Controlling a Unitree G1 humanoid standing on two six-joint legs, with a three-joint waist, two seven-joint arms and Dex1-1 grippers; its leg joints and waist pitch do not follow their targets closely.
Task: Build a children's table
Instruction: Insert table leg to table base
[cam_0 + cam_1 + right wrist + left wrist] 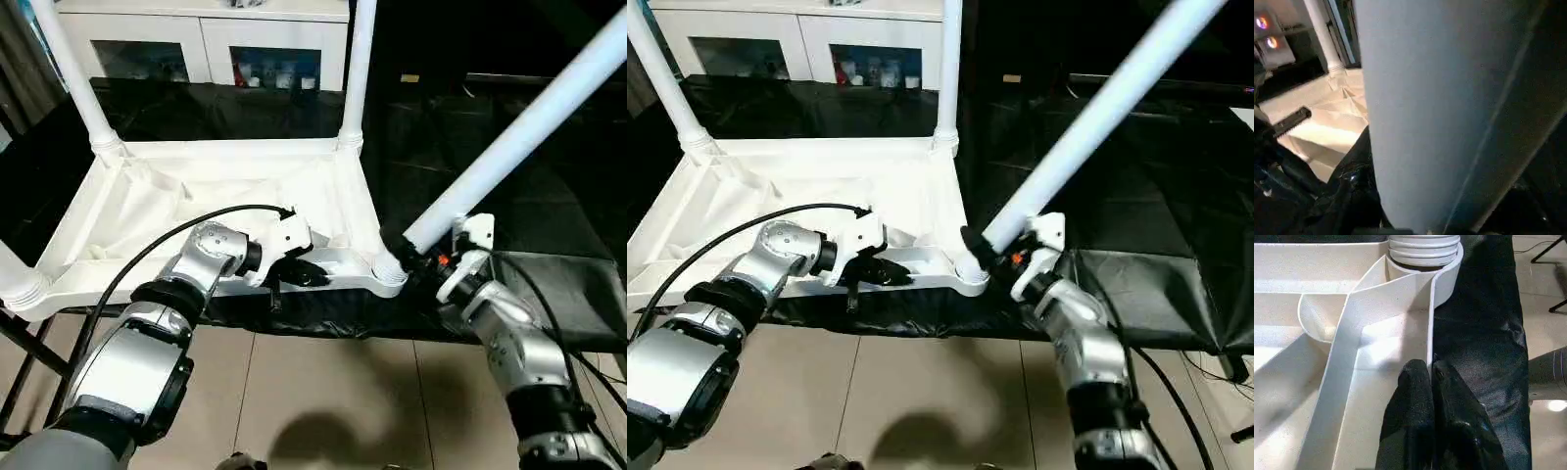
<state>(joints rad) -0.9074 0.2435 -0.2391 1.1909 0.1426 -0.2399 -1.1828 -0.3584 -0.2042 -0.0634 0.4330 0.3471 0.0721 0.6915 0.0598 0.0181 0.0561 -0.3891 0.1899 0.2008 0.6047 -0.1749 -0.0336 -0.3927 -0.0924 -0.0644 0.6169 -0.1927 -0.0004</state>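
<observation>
Near, lower left of head view: left gripper clamped on near rim of upside-down tabletop, fingers pinched together over thin rim wall in wrist view. Steadying job, by the look of it.

Lower right: right gripper wrapped round bottom end of fourth leg, closed on it; black fingers pressed against tube in wrist view. Leg slanted, running up to upper right corner of frame, foot end right at near-right corner socket. Seated or only touching socket mouth: cannot tell. Tilt suggests not yet pushed home.

Middle: tabletop lying ribbed side up on black-sheeted work table, centre-left of frame, near edge at table edge.

Left edge: near-left leg already in its socket, only stub visible.

Far: two back legs upright in sockets, far-left leg and far-right leg. White cabinet behind, top of frame.

Progress: three of four legs in, likely late stage. Left: straighten fourth leg, press into socket, then flip table upright.
</observation>
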